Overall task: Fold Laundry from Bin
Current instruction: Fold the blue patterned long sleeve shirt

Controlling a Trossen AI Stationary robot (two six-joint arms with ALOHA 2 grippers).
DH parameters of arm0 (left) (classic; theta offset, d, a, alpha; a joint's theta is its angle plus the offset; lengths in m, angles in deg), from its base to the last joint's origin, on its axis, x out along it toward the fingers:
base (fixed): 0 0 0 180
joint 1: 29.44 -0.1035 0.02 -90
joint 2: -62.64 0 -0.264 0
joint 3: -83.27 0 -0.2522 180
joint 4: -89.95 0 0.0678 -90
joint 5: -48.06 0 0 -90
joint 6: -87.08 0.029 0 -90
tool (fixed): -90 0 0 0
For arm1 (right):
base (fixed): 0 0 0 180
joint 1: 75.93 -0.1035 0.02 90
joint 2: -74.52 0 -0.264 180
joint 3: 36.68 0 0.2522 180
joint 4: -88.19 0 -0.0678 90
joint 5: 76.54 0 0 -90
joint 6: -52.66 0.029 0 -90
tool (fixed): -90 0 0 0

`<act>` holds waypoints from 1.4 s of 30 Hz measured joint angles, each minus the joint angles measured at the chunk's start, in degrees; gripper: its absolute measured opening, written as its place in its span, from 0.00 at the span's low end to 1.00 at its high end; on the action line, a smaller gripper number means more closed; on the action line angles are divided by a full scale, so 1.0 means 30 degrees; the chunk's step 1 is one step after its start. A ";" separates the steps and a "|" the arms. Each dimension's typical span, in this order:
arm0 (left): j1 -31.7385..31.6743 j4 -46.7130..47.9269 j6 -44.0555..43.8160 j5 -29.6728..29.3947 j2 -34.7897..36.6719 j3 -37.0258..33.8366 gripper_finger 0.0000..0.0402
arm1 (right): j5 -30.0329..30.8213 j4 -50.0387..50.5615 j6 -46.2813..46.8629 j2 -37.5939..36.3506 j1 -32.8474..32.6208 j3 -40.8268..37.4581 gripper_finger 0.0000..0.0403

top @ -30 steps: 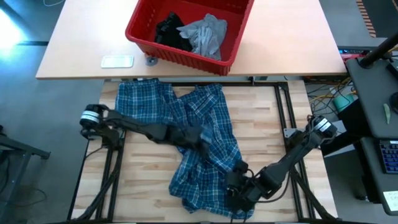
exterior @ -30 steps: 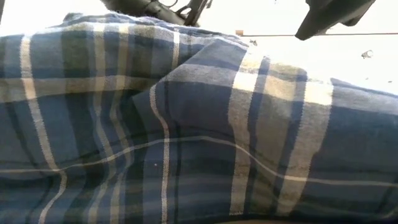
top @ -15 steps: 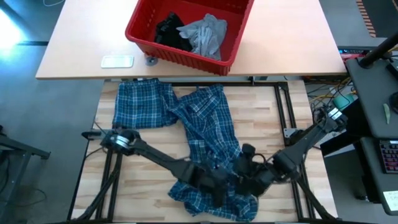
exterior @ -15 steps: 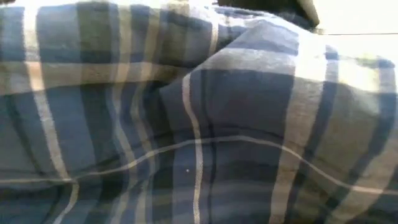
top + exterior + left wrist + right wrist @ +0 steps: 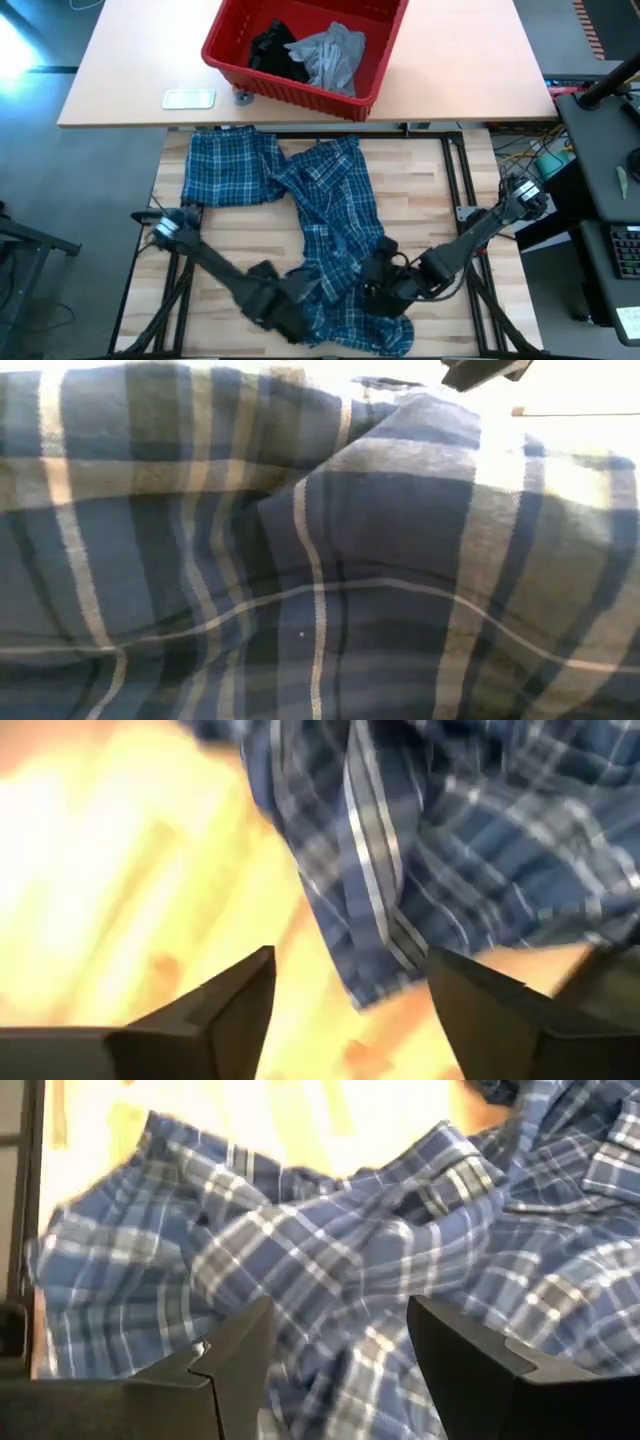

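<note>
High view: plaid shirt (image 5: 325, 235) sprawls crumpled across the table (image 5: 430, 200), soft and limp, best pinched at a hem or collar; left hand (image 5: 285, 318) and right hand (image 5: 375, 290) both open at its near edge

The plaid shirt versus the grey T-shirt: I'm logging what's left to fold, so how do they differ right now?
The plaid shirt lies rumpled on the wooden table, out of the bin; the grey T-shirt sits inside the red bin. The plaid shirt is blue-and-white checked; the grey T-shirt is plain. The plaid shirt stretches out long; the grey T-shirt is bunched small. Both are unfolded.
</note>
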 joint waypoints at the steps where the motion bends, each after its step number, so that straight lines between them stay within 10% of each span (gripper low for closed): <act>1: 0.0360 -0.0996 -0.1115 -0.0002 0.0662 -0.1371 0.62 | -0.0025 -0.0626 -0.0007 0.0179 0.0290 0.0000 0.56; 10: 0.0761 -1.4086 -0.8833 -0.1922 0.4508 -1.4177 0.50 | -0.3541 -0.3130 0.0812 0.2449 0.4452 0.0007 0.55; 16: 0.0759 -2.5886 -0.8981 -0.2485 0.3443 -1.8210 0.34 | -0.7435 -0.3127 0.3541 0.4034 0.5912 -0.0004 0.42; 23: 0.2312 -2.6098 -1.2258 -0.3859 0.2722 -1.8160 0.03 | -0.7369 -0.2398 0.4419 0.3687 0.6127 0.0601 0.04; 35: 0.6291 -2.4653 -1.5926 -0.6379 0.2801 -1.6486 0.00 | -0.4426 0.7922 0.8983 -0.1219 0.3385 0.2461 0.02; 42: 0.6632 -1.8916 -1.6295 -0.6520 0.2442 -1.2426 0.00 | -0.7155 0.5525 1.0340 0.0111 0.1733 0.0028 0.11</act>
